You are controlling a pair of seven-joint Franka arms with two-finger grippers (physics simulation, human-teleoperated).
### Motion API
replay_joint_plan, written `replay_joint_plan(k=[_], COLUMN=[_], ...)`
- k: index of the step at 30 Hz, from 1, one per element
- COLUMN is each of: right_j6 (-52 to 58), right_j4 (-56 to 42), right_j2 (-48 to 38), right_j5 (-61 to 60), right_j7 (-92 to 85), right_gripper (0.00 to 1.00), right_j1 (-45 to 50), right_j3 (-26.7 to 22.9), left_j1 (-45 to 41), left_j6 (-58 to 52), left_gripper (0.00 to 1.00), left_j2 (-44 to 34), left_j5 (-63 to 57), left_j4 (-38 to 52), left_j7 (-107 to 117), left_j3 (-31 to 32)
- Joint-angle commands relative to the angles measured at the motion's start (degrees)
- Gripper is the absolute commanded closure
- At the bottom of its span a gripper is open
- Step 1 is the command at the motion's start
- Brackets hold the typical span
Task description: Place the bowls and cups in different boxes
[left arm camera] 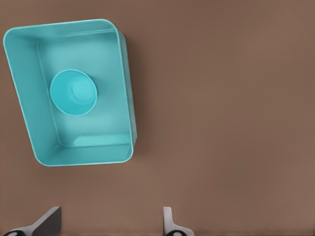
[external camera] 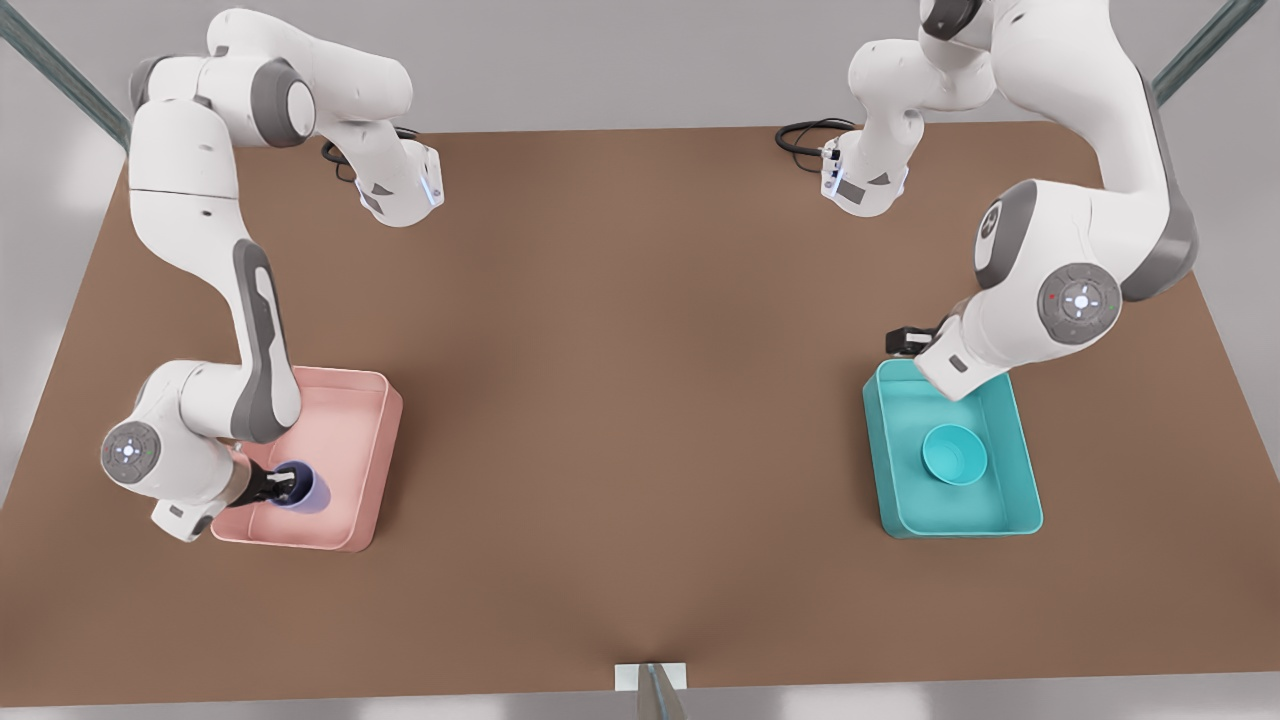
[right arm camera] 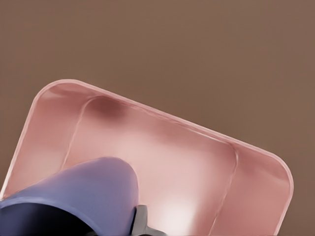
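Note:
The teal bowl [external camera: 954, 453] [left arm camera: 73, 92] sits upright in the middle of the teal box [external camera: 1020, 470] [left arm camera: 24, 88] on the front view's right. My left gripper [external camera: 906, 340] [left arm camera: 108, 227] hovers high over the table beside that box, open and holding nothing. On the front view's left, my right gripper [external camera: 281, 487] is shut on the rim of the lavender cup [external camera: 306, 487] [right arm camera: 83, 191], held tilted inside the pink box [external camera: 370, 450] [right arm camera: 256, 196] near its front corner. One dark finger [right arm camera: 141, 222] shows beside the cup.
Both boxes rest on a wide brown table [external camera: 640, 400] with bare surface between them. Black cables [external camera: 805, 135] lie at the back edge by the arm bases. A small white mount [external camera: 650, 678] sits at the front edge.

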State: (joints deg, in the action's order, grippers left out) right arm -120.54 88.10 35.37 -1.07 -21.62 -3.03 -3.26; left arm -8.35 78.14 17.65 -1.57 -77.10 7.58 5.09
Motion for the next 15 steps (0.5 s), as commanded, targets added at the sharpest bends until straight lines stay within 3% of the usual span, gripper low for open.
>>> replay_joint_plan(k=[1, 9, 10, 11, 15], right_j6=[-0.04, -2.59, -2.51, -2.51, -2.51], right_j4=[-0.03, -0.12, -0.12, -0.12, -0.03], right_j2=[1.10, 3.65, 3.65, 3.65, 3.83], right_j5=[-0.51, -1.57, -1.48, -1.39, -1.30], right_j7=[-14.86, -15.03, -15.03, -15.64, -15.73], right_gripper=[0.79, 0.79, 0.59, 0.00, 0.00], right_j1=[-0.05, 0.13, 0.13, 0.04, 0.04], right_j3=[0.01, 0.10, 0.10, 0.10, 0.28], left_j1=[0.26, 0.44, 0.52, 0.52, 1.05], left_j6=[-0.80, -0.27, -0.36, -0.45, -0.36], left_gripper=[0.00, 0.00, 0.00, 0.00, 0.00], left_j2=[0.19, 0.37, 0.28, 0.28, 0.55], left_j5=[0.17, 0.17, 0.08, 0.08, 0.17], left_j4=[0.02, 0.02, 0.02, 0.02, -0.07], left_j7=[-6.62, -6.70, -6.70, -6.70, -6.70], left_j3=[0.01, 0.01, 0.01, 0.01, 0.01])
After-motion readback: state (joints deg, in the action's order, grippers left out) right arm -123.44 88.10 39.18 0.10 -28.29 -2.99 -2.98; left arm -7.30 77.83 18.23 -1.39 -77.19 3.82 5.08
